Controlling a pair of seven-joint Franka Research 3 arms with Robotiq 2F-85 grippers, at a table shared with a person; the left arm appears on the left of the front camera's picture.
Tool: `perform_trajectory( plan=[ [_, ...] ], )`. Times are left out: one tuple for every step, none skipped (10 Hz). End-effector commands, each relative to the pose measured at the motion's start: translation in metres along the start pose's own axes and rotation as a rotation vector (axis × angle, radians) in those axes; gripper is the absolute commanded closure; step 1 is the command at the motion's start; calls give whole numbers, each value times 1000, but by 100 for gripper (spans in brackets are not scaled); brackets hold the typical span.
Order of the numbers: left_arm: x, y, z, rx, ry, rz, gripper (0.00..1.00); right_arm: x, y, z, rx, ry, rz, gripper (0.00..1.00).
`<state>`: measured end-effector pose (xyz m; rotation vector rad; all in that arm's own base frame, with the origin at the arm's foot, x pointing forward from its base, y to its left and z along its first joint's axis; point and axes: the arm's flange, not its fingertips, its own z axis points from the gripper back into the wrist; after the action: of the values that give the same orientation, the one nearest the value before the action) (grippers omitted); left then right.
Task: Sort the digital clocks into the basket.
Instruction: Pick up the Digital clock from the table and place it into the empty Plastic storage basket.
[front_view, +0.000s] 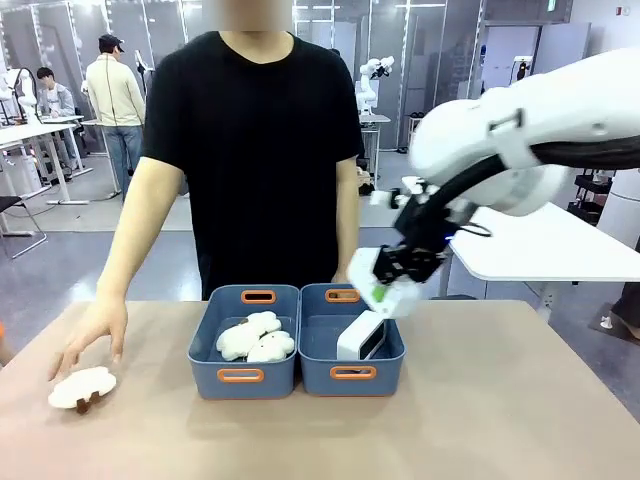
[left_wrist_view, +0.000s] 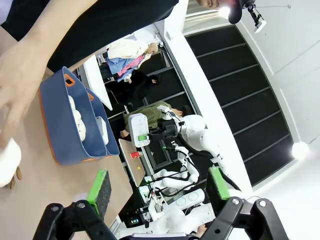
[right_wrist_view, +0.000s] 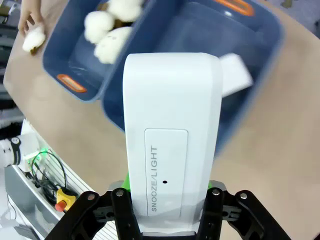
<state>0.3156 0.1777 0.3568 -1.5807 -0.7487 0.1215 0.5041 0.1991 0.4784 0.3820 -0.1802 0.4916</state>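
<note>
Left bin (front_view: 212, 345) holds two cloud toys (front_view: 255, 337), right basket (front_view: 318, 345) one clock (front_view: 362, 337); the right hand (front_view: 385, 290) clamps a second clock (right_wrist_view: 172, 135), the left hand (left_wrist_view: 157, 187) gapes empty.

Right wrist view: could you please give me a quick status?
Right tool shut on white rectangular plastic clock, above slate-blue plastic basket. Second white clock already inside. Left tool open, idle.

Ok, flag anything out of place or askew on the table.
One cloud toy lies loose on the table near the person's hand, away from the others in the left bin. The clock in the right basket leans tilted against its wall. The right hand holds a second clock above it.
</note>
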Motion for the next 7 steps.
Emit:
perform_trajectory(
  plan=[
    [2, -5, -1, 15, -5, 12, 2, 39, 16, -41, -49, 38, -69, 100],
    [2, -5, -1, 15, -5, 12, 2, 49, 27, -60, -64, 35, -79, 100],
    [2, -5, -1, 15, -5, 12, 2, 54, 30, -68, -77, 25, -84, 100],
    [2, -5, -1, 15, -5, 12, 2, 55, 26, -66, -87, 22, -93, 23],
    [2, -5, -1, 15, -5, 12, 2, 52, 20, -62, -76, 26, -103, 12],
    [2, -5, -1, 15, -5, 12, 2, 47, 14, -57, -54, 16, -108, 0],
    [2, -5, -1, 15, -5, 12, 2, 42, 4, -50, -41, 7, -117, 0]
  ],
)
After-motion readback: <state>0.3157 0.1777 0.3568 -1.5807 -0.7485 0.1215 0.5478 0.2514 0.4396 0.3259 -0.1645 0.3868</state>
